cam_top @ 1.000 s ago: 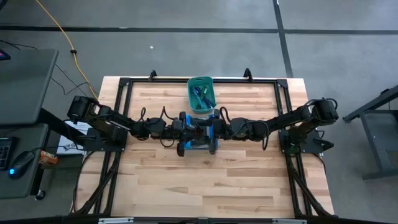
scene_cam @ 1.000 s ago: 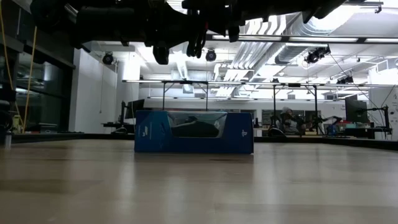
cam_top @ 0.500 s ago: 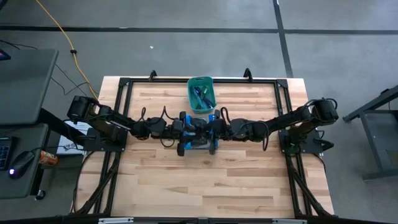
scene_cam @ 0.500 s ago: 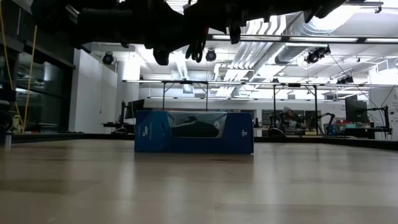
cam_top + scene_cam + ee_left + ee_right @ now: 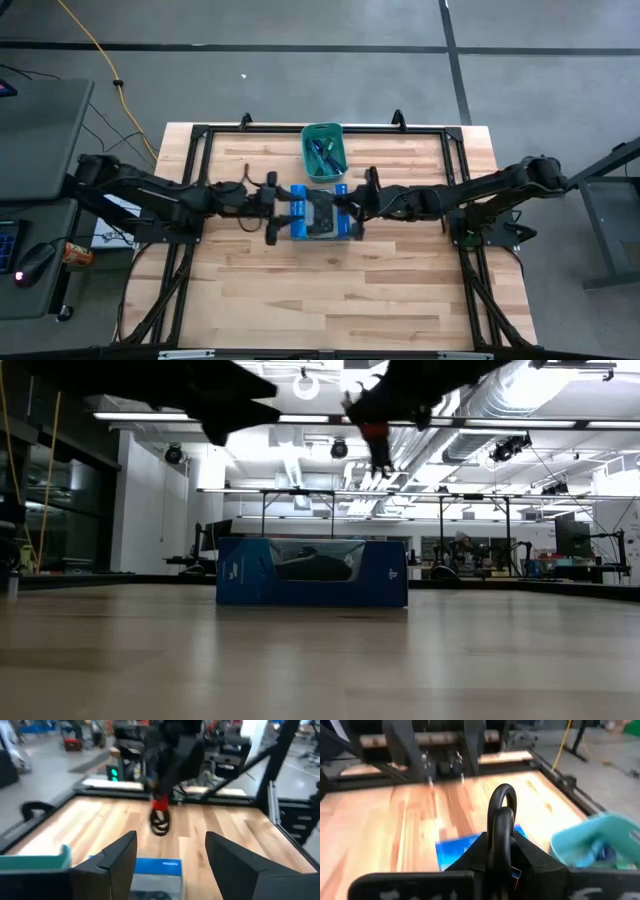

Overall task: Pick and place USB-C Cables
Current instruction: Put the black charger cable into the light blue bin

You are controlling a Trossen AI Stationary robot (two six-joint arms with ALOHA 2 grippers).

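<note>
A: Black cable with a red band (image 5: 160, 817) is hanging from the right gripper (image 5: 352, 205), fingers clamped on it, above the blue box (image 5: 322, 212).

B: We're seeing that too. In the right wrist view the black loop is sticking up between that gripper's own fingers.

A: Left gripper (image 5: 170, 857) is sitting with its fingers spread wide and nothing between them, just beside the blue box on its left side, facing the right gripper.

B: Other cables?

A: We're seeing blue and green bundles (image 5: 322, 152) lying in the teal bin (image 5: 309, 160), which is standing on the wooden surface (image 5: 330, 280) just behind the box. We're not able to count them.

B: Both arms are reaching to mid-surface from opposite sides.
</note>
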